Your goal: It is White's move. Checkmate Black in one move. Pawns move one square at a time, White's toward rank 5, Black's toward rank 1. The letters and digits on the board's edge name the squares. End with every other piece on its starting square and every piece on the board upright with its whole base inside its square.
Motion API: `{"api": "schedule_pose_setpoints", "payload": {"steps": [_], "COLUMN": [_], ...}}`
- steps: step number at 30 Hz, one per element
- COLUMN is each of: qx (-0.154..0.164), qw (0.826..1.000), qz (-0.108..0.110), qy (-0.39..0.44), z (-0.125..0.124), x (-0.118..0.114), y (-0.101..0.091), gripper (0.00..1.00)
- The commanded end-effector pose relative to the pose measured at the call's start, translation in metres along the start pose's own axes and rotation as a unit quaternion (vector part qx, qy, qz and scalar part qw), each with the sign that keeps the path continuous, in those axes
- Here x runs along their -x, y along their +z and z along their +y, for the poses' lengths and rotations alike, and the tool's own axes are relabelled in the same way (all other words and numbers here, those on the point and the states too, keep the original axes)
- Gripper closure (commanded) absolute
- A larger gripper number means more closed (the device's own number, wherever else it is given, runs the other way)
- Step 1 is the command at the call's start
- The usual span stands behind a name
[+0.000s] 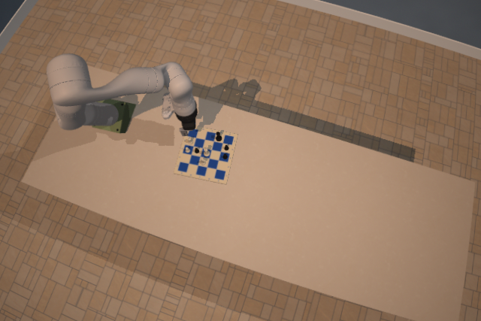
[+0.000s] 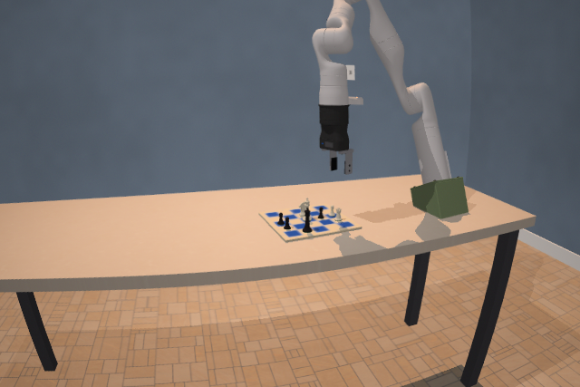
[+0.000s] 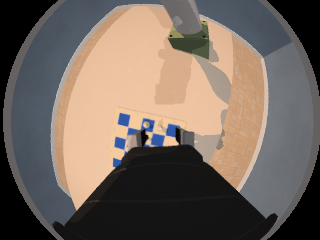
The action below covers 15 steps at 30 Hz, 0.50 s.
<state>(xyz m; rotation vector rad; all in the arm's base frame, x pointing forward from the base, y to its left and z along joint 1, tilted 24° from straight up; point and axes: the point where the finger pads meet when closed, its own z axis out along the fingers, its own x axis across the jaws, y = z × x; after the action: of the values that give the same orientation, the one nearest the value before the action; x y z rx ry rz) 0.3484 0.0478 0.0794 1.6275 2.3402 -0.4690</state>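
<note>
A small blue-and-cream chessboard (image 1: 205, 157) lies on the table, also in the exterior view (image 2: 309, 223) and partly in the wrist view (image 3: 143, 135). Several black pieces stand on it, the tallest (image 2: 306, 221) near the front edge, with others toward the far side (image 1: 219, 137). A few white pieces (image 1: 189, 140) stand on the side nearest the arm (image 2: 334, 212). My gripper (image 2: 341, 162) is open and empty, hanging well above the table over the board's corner nearest the arm's base. In the wrist view the gripper body hides much of the board.
The arm's green base block (image 2: 439, 198) (image 1: 112, 115) stands on the table to the right of the board. The table edge runs close in front of the board (image 2: 327, 261).
</note>
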Motion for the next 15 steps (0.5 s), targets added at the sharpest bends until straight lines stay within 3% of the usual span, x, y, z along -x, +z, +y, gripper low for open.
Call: {"api": "schedule_pose_setpoints", "payload": {"steps": [1,10,12,15], "qx": [-0.002,-0.01,-0.01,-0.012], "qw": [1.0,0.98,0.98,0.962], "qz": [0.0,0.002,0.002,0.002], "qy": [0.024,0.2,0.2,0.272], "z": [-0.002,-0.008,-0.008,-0.009], "x": [-0.002,-0.007,-0.007,-0.009], "y": [0.002,0.016,0.016,0.021], "gripper": [0.0,0.0,0.0,0.0]}}
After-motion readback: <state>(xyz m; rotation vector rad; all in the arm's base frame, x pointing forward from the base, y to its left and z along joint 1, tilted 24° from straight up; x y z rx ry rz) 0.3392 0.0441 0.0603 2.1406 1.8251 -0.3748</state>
